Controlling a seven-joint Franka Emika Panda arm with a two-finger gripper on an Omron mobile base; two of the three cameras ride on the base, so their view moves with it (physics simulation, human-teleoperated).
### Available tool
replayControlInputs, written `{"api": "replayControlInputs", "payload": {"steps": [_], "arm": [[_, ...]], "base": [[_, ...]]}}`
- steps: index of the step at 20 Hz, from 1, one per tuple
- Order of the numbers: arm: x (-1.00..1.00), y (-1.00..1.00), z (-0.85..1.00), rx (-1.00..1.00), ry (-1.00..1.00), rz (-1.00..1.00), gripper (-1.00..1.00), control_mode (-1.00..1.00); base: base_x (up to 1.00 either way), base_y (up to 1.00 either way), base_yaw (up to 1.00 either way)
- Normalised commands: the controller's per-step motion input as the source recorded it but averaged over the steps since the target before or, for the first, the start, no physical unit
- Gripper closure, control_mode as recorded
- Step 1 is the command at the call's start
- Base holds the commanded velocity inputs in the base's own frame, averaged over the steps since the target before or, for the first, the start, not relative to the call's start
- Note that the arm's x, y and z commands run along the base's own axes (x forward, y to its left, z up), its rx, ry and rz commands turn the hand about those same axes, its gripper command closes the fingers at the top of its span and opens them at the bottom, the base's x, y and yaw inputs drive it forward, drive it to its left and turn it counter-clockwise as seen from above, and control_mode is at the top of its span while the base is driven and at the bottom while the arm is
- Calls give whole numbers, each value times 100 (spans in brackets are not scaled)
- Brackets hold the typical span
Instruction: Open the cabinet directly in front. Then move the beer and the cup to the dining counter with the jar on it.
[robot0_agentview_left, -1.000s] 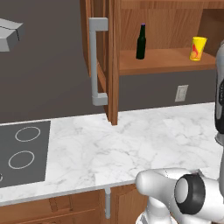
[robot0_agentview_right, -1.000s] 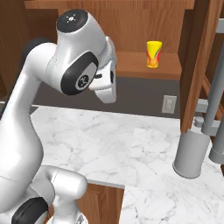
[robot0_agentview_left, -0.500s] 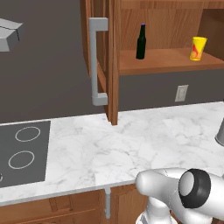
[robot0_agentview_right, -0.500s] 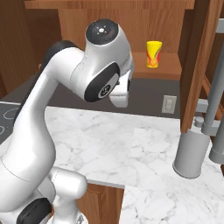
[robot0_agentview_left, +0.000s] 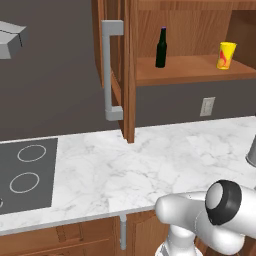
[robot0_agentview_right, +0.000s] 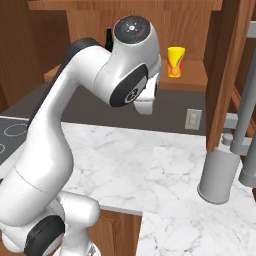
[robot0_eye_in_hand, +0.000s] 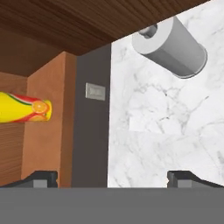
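Two task items stand on the open shelf of the cabinet (robot0_agentview_left: 150, 30), whose door (robot0_agentview_left: 127, 70) is swung out edge-on toward me, its grey bar handle (robot0_agentview_left: 111, 70) facing left. From the left base view, the beer (robot0_agentview_left: 161, 48) stands upright toward the left part of the shelf, near the shelf's front edge. The cup (robot0_agentview_left: 226, 55) stands upright toward the right end of the same shelf, well apart from the bottle. In the right base view my own arm covers most of the bottle, leaving only its neck and shoulder visible behind the upper joint.

My gripper (robot0_eye_in_hand: 114, 177) is raised in front of the cabinet with the jaws spread wide and nothing between them; each dark fingertip (robot0_eye_in_hand: 41, 178) sits near an opposite side of the hand view. That view is rolled on its side: the cup lies across the left edge of it, the dark back wall with a wall outlet (robot0_eye_in_hand: 95, 92) runs down the middle, and the marble worktop (robot0_eye_in_hand: 166, 113) fills the right.

A grey cylinder (robot0_agentview_right: 218, 172) stands on the worktop near its right end, below the right-hand cabinet door. In the hand view it appears at the upper right, lying sideways because of the roll.

A cooktop (robot0_agentview_left: 25, 175) with ring burners is set into the worktop at its left end. A grey range hood (robot0_agentview_left: 11, 41) hangs above it.
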Motion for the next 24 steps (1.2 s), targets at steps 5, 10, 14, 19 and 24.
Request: {"api": "replayControlInputs", "payload": {"steps": [5, 10, 14, 19, 24], "arm": [[31, 0, 0, 0, -13, 0, -100, -100], [36, 0, 1, 0, -12, 1, -100, -100], [33, 0, 11, 0, -5, 1, -100, -100], [27, -6, 22, 2, -3, 2, -100, -100], [23, -15, 25, 5, -1, 3, -100, -100]], "base": [[0, 0, 0], [0, 0, 0], [0, 0, 0], [0, 0, 0], [0, 0, 0]]}}
